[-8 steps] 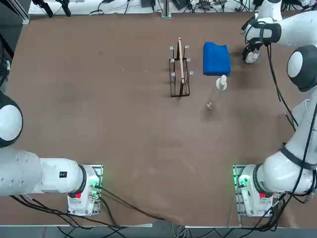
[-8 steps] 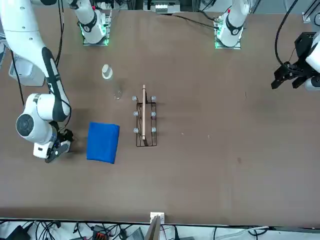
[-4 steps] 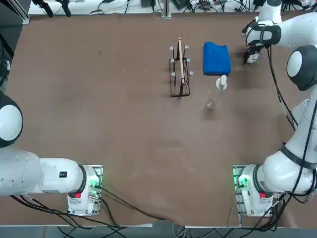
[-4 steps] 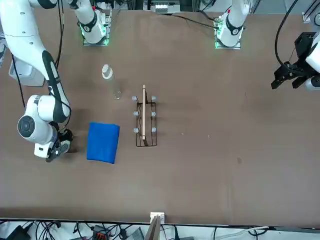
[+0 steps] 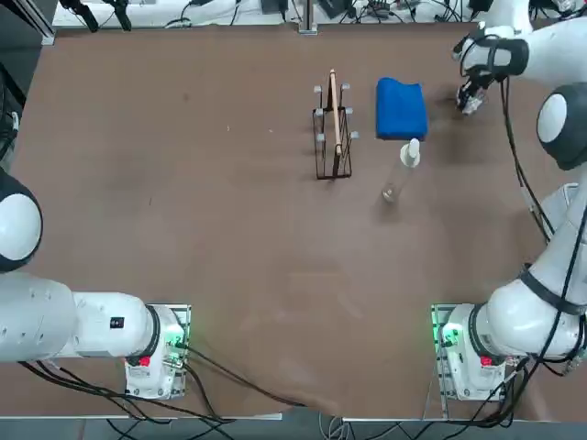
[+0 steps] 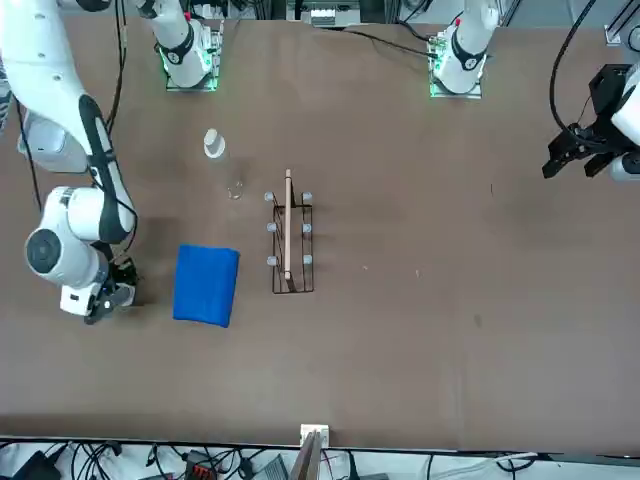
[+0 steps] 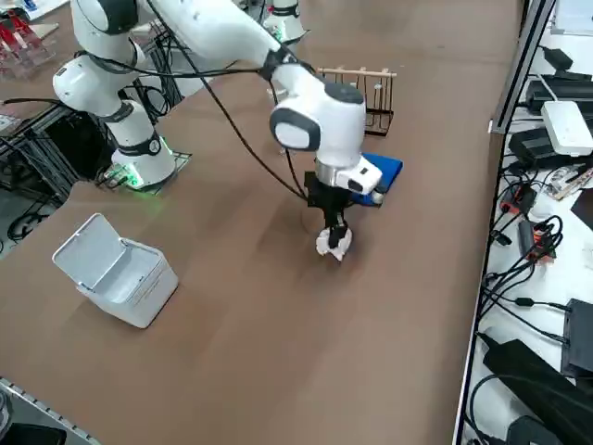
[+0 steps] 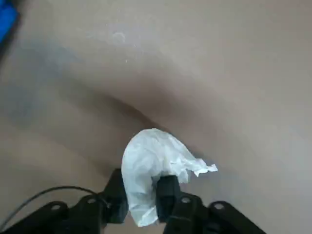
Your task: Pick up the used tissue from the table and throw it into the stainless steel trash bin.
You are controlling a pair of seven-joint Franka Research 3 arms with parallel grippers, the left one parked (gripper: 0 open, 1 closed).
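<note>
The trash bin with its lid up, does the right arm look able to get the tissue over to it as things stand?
Probably yes. The right hand is shut on the used tissue, and only bare table lies between it and the trash bin, whose lid stands open. How far the arm reaches can't be judged.

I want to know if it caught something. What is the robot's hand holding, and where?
The right hand pinches the used tissue between its fingertips; part of it sticks out below the fingers.

I see my right gripper [image 8: 141,197] with its black jaws squeezed on the used tissue [image 8: 153,168], a crumpled white wad above the brown tabletop [image 8: 204,63].
</note>
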